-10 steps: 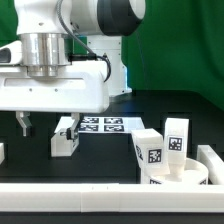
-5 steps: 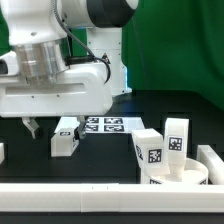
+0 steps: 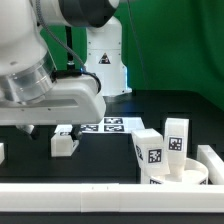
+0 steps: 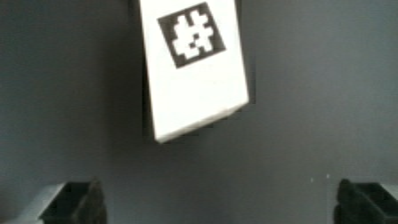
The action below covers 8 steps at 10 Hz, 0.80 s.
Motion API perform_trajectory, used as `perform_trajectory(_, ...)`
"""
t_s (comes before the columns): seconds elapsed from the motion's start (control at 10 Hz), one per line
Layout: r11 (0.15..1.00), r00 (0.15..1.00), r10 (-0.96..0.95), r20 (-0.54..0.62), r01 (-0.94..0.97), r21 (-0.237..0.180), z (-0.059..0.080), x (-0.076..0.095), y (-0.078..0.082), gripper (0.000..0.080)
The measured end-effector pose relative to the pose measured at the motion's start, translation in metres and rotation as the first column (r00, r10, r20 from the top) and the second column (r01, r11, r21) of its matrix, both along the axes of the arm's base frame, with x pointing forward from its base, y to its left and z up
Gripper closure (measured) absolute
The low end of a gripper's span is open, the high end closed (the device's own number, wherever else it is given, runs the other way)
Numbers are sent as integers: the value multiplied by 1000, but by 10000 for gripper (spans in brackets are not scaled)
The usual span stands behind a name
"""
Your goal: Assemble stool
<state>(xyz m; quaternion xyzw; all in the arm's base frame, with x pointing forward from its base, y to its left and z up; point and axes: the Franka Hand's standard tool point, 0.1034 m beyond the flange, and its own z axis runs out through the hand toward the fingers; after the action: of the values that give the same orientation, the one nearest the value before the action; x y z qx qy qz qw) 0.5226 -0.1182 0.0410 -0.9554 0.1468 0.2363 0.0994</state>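
The two-finger gripper (image 4: pixel 221 203) is spread most of the way open and holds nothing. Only black tabletop (image 4: pixel 71 110) shows between its black fingertips (image 4: pixel 71 200). A short white rectangular plastic leg (image 4: pixel 192 75) with a black-and-white square tag lies flat just ahead of them, untouched, with bare table along both of its long edges. In the exterior view, the thick white ring-shaped plastic seat (image 3: pixel 188 176) sits well apart from the gripper toward the exterior view's right. An upright tagged leg (image 3: pixel 176 138) and a second tagged leg (image 3: pixel 150 152) stand close by it. The flat marker board (image 3: pixel 108 124) lies just beyond the gripper. A long white border rail (image 3: pixel 90 192) runs along the near table edge, and a green curtain (image 3: pixel 170 45) closes off the back.
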Motion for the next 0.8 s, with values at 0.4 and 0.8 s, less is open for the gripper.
perform_trajectory(0.4, 990, 976, 74, -204, -47, 137, -14, -13, 3, 150)
perform_trajectory(0.8, 987, 893, 119, -433, -58, 153, -23, -31, 9, 150)
